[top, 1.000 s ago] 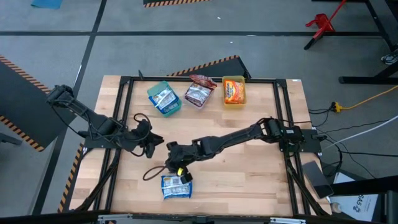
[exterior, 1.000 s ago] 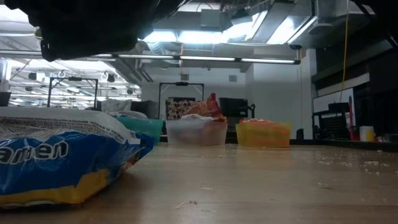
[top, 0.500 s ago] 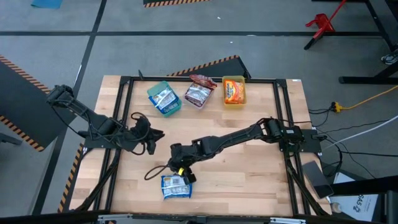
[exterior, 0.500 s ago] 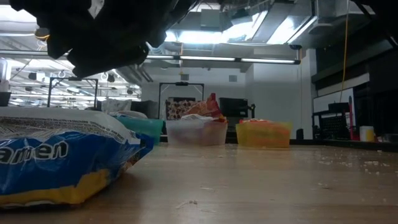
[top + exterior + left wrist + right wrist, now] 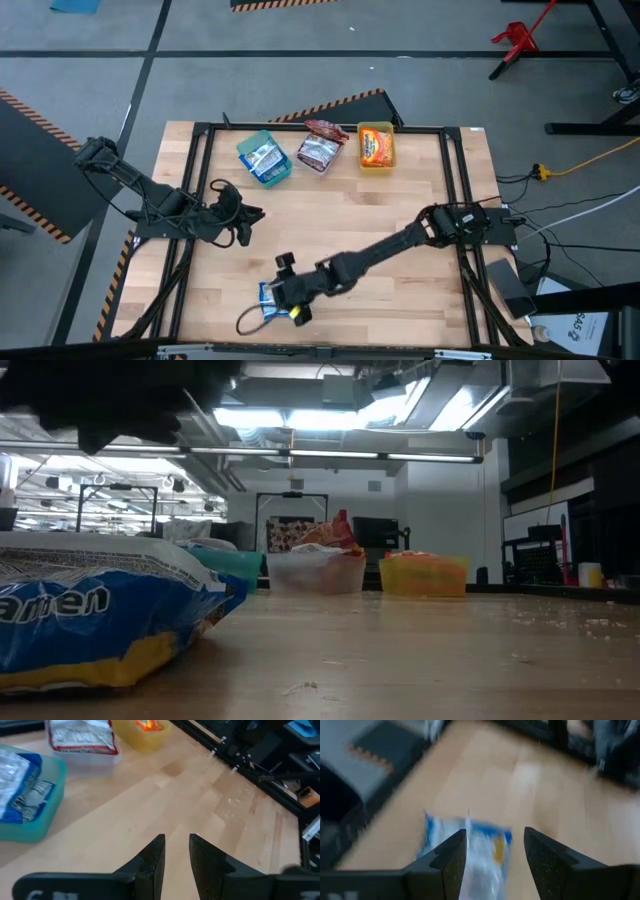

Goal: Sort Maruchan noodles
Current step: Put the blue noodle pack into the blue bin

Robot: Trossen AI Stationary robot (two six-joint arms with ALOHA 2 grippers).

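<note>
One blue Maruchan packet [image 5: 267,293] lies flat near the table's near edge; in the low view it [image 5: 90,610] fills the left foreground. My right gripper [image 5: 285,300] hovers over it, open, and the packet [image 5: 475,850] shows beyond its fingers [image 5: 495,842]. In the low view the gripper [image 5: 110,400] is clear above the packet. Other packets rest in the far bins: blue in the green bin [image 5: 264,160], maroon in the clear bin [image 5: 320,150], orange in the yellow bin [image 5: 376,145]. My left gripper [image 5: 245,215] waits left of centre, its fingers [image 5: 176,842] a narrow gap apart.
The three bins stand in a row along the far edge; in the low view they are the green bin [image 5: 230,565], the clear bin [image 5: 315,572] and the yellow bin [image 5: 425,575]. A dark cable loop [image 5: 250,320] hangs from my right gripper beside the blue packet. Bare wood [image 5: 400,190] stretches across the middle and right.
My right gripper has shifted a little toward the near edge, ending above the blue packet. The packet has stayed where it was. The cable loop beside the gripper has shifted toward the near edge with it.
</note>
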